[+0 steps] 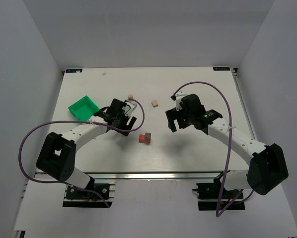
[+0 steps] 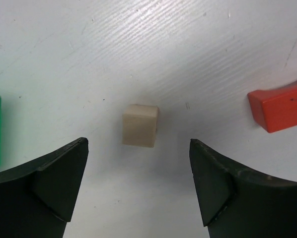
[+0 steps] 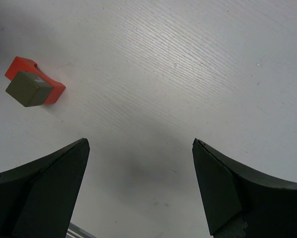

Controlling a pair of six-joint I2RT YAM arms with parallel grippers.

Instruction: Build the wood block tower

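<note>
Left wrist, beige cube (image 2: pixel 140 125) centred before spread left hand (image 2: pixel 138 151), untouched

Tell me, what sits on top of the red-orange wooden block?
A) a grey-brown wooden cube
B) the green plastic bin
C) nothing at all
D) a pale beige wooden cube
A: in the right wrist view the grey-brown wooden cube rests on the red-orange wooden block, while the pale beige wooden cubes lie apart from it on the table.
</note>
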